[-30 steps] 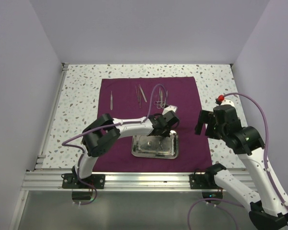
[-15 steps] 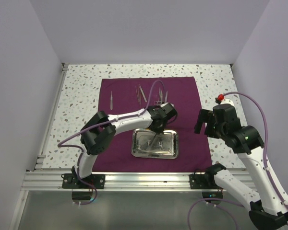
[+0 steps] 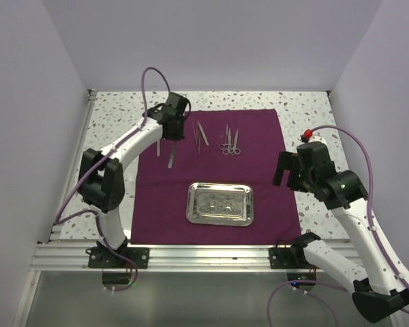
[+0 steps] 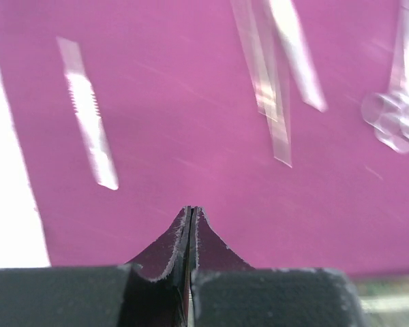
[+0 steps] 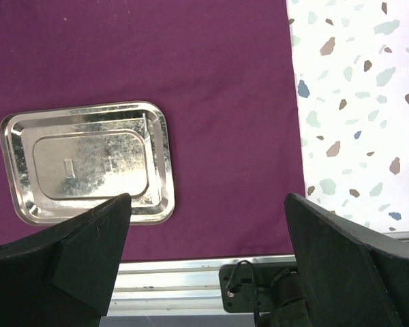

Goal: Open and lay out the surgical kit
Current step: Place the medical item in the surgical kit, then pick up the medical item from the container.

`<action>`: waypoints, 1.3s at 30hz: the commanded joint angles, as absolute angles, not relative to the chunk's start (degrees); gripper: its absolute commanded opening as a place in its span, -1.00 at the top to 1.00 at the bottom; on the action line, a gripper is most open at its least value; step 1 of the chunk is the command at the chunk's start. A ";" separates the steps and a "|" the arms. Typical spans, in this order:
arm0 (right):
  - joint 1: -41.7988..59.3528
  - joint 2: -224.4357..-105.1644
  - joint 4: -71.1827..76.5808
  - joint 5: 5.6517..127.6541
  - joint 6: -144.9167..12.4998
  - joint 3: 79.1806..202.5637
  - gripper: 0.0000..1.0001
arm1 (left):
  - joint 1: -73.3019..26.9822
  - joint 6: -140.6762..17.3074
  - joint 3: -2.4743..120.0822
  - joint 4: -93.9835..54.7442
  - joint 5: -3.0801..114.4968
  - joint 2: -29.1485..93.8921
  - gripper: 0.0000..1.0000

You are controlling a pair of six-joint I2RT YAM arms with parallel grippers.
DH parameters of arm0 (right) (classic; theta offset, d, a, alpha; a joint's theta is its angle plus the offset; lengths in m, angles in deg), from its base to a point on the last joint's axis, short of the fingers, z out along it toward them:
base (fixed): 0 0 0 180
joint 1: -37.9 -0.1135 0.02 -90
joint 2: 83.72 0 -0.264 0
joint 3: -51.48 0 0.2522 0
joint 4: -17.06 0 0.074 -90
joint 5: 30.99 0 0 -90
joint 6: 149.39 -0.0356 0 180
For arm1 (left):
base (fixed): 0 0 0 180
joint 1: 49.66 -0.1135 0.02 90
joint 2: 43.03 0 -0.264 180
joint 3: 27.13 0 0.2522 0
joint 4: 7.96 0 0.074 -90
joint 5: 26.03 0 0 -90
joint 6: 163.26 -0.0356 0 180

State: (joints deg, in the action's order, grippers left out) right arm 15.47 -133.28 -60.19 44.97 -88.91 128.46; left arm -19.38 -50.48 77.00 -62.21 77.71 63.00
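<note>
1. Since half a second ago, the left arm has swung from over the steel tray out to about 11 o'clock of it. The right arm has barely shifted.
2. The left gripper is clamped tight. The wrist view shows a pale line between its fingers, and the top view shows a slim instrument hanging below it. I judge that it is gripping that piece.
3. The cloth wrap lies spread flat, with the tray bare toward its 6 o'clock side. The tweezers, a slim pair and the ring-handled pair lie in a row toward 12 o'clock.
4. The right gripper is spread wide and holds nothing, at 3 o'clock of the tray.
5. The step in hand looks like carrying the last piece to the row. The next move calls for lowering it into the gap between the tweezers and the slim pair, parallel to both and touching neither, and then letting go.
</note>
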 commanded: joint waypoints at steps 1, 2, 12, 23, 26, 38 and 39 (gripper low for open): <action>15.49 -133.46 -58.93 44.25 -88.05 131.33 -0.97 | -23.90 -56.91 78.73 -57.33 77.94 65.50 1.00; 15.58 -133.55 -59.11 44.16 -88.13 131.33 -0.97 | -26.08 -57.26 79.88 -56.80 77.86 66.73 1.00; 15.49 -134.78 -60.43 42.22 -88.57 132.65 -0.97 | -32.61 -58.41 92.80 -57.31 78.73 81.32 0.78; 15.58 -134.96 -57.53 43.89 -90.15 130.02 -0.97 | -30.69 -54.37 88.69 -56.81 78.22 69.66 -0.99; 15.58 -135.13 -56.74 44.25 -90.24 129.49 -0.97 | -29.02 -51.48 80.95 -50.92 65.92 62.88 -0.99; 15.49 -132.24 -59.02 43.10 -90.07 128.96 -0.97 | 0.87 -40.49 78.56 -54.07 69.06 70.85 -0.33; 15.58 -131.89 -59.80 43.02 -89.98 128.78 -0.97 | 1.92 -40.13 78.66 -54.07 69.33 71.83 -0.24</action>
State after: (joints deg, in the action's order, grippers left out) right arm 15.47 -133.61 -58.64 43.57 -89.59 129.16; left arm -0.27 -44.14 79.21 -52.81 68.26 68.95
